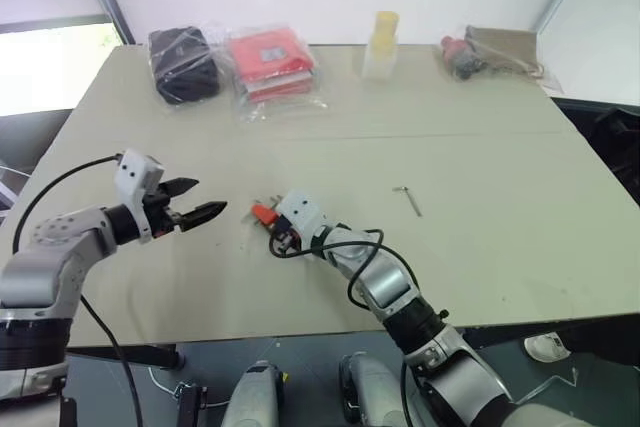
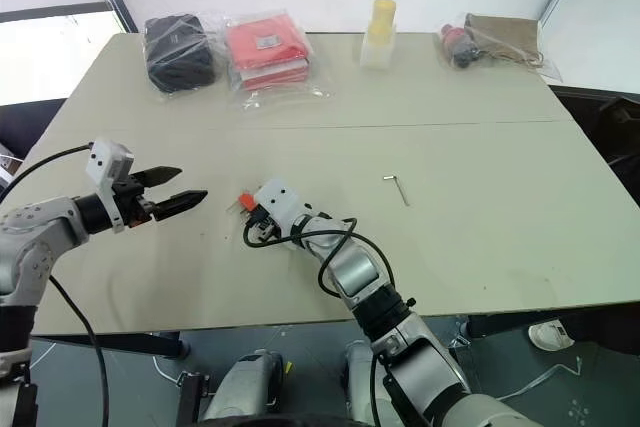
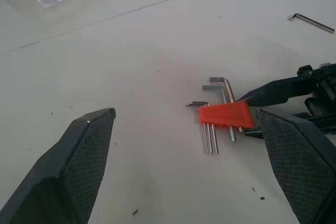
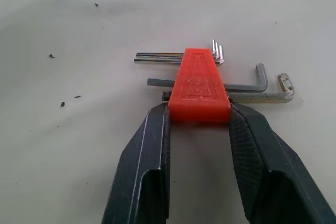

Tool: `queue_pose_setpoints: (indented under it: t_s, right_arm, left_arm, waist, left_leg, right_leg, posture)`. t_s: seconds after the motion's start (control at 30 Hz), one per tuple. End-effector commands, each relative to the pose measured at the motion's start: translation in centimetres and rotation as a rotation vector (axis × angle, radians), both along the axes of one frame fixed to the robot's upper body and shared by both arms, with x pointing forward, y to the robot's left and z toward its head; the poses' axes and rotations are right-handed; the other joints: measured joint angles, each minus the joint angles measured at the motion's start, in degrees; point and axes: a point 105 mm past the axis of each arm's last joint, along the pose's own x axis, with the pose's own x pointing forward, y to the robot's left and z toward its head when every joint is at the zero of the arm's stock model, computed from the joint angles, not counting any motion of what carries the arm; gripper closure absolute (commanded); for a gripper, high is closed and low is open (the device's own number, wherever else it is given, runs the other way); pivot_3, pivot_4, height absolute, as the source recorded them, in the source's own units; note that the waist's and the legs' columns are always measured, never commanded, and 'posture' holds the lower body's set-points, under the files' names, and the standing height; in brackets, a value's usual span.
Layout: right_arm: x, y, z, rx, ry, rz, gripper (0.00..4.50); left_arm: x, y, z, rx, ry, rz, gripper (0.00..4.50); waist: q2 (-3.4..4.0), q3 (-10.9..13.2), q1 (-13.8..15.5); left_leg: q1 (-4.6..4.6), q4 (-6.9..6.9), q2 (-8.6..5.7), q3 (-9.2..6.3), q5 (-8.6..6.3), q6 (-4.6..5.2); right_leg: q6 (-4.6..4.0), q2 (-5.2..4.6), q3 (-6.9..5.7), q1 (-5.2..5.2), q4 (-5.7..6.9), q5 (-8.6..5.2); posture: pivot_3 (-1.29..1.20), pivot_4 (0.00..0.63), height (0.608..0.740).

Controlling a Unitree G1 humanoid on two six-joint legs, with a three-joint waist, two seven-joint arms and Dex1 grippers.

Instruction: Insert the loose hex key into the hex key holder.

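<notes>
The small orange-red plastic hex key holder (image 4: 199,88), with several short silver keys poking from its sides, lies flat on the pale grey table (image 1: 500,247) near the front middle, and the right gripper (image 4: 199,116) has its jaws pressed against the holder's two sides at the wide end, clamped on it though it is not yet lifted. The loose hex key (image 1: 407,199), a thin L-shaped grey metal rod, lies well apart to the right on bare table, untouched, so the task looks only just begun: the holder is secured, but the key must yet be picked up and slid into a slot. The left gripper (image 1: 192,209) hovers left of the holder with its jaws wide apart, holding nothing. Open table surrounds both things (the wrapped black and red packets (image 1: 272,62) and the yellow bottle (image 1: 380,44) sit far back), and the front edge is near the right arm
</notes>
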Motion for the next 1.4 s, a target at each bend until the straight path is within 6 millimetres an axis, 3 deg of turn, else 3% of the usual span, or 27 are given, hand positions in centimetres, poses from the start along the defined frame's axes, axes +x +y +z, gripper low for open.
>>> queue_pose_setpoints:
  t_s: [0.03, 0.1, 0.3, 0.4, 0.5, 0.6, 0.73, 0.83, 1.03, 1.4]
  right_arm:
    - [1.0, -2.2, 4.1, -0.061, -0.262, 0.058, 3.51]
    - [1.6, -4.9, 8.0, -0.193, -0.559, 0.133, 3.51]
    - [3.1, -10.9, 14.5, -0.597, -1.094, 0.212, 3.51]
    - [3.2, -12.4, 17.6, -0.721, -1.304, 0.228, 3.51]
    - [2.1, -12.4, 18.8, -0.809, -1.495, 0.321, 3.51]
    - [1.3, -12.9, 19.3, -0.802, -1.567, 0.375, 3.51]
    - [1.8, -15.1, 18.6, -0.856, -1.539, 0.379, 3.51]
    - [1.1, -15.1, 18.4, -0.823, -1.555, 0.386, 3.51]
    - [0.7, -15.6, 18.8, -0.8, -1.574, 0.356, 3.51]
    - [0.3, -15.0, 18.8, -0.785, -1.576, 0.346, 3.51]
  left_arm:
    - [0.1, -0.6, 1.3, 0.006, -0.058, -0.049, 0.0]
    - [0.7, -1.1, 1.5, 0.014, -0.066, -0.092, 0.0]
    - [3.4, -3.4, 2.2, 0.013, -0.118, -0.197, 0.0]
    - [4.7, -5.9, 3.1, -0.023, -0.152, -0.285, 0.0]
    - [5.4, -7.9, 4.3, -0.077, -0.171, -0.357, 0.0]
    - [5.9, -9.5, 5.4, -0.11, -0.189, -0.418, 0.0]
    - [6.6, -12.0, 8.1, -0.228, -0.216, -0.504, 0.0]
    - [5.8, -13.5, 9.3, -0.271, -0.205, -0.618, 0.0]
    - [4.8, -15.3, 9.1, -0.233, -0.17, -0.77, 0.0]
    - [6.0, -18.0, 9.2, -0.252, -0.19, -0.807, 0.0]
  waist:
    - [0.05, 0.0, 0.4]
    - [0.08, 0.1, 0.8]
    - [0.22, 0.2, 1.3]
    - [0.22, 0.2, 1.3]
    - [0.24, 0.3, 1.1]
    - [0.24, 0.3, 1.2]
    - [0.22, 0.3, 1.7]
    - [0.23, 0.3, 1.5]
    - [0.26, 0.3, 1.0]
    - [0.26, 0.3, 1.5]
  left_leg:
    - [-0.02, 0.01, -0.01, 0.0, 0.0, 0.0]
    - [-0.09, 0.08, -0.05, 0.01, 0.0, 0.0]
    - [-0.31, 0.25, -0.04, 0.05, -0.08, 0.14]
    - [-0.36, 0.26, 0.0, 0.08, -0.13, 0.22]
    - [-0.59, 0.46, 0.01, 0.15, -0.2, 0.35]
    - [-0.97, 0.68, 0.0, 0.21, -0.21, 0.36]
    - [-0.97, 0.71, -0.02, 0.22, -0.2, 0.36]
    - [-0.97, 0.73, -0.04, 0.23, -0.2, 0.36]
    - [-0.93, 0.7, -0.02, 0.23, -0.21, 0.38]
    - [-0.94, 0.8, -0.04, 0.22, -0.21, 0.38]
  right_leg:
    - [0.0, 0.0, -0.01, -0.01, -0.01, 0.0]
    - [-0.01, -0.03, -0.01, -0.04, -0.03, -0.01]
    - [0.04, 0.1, -0.01, -0.2, -0.03, -0.01]
    - [0.04, 0.17, 0.01, -0.25, -0.03, -0.01]
    - [0.05, 0.19, 0.11, -0.42, 0.0, 0.01]
    - [0.06, 0.17, 0.16, -0.82, 0.19, 0.02]
    - [0.06, 0.17, 0.18, -0.8, 0.23, 0.02]
    - [0.06, 0.16, 0.2, -0.78, 0.21, 0.02]
    - [0.06, 0.19, 0.21, -0.79, 0.27, 0.01]
    - [0.06, 0.18, 0.21, -0.79, 0.39, 0.01]
  posture:
    - [0.0, 0.15, 0.74]
    - [0.0, 0.15, 0.74]
    - [0.0, 0.15, 0.74]
    - [0.0, 0.15, 0.74]
    - [0.0, 0.15, 0.74]
    - [0.0, 0.15, 0.74]
    - [0.0, 0.15, 0.74]
    - [0.0, 0.15, 0.74]
    - [0.0, 0.15, 0.74]
    - [0.0, 0.15, 0.74]
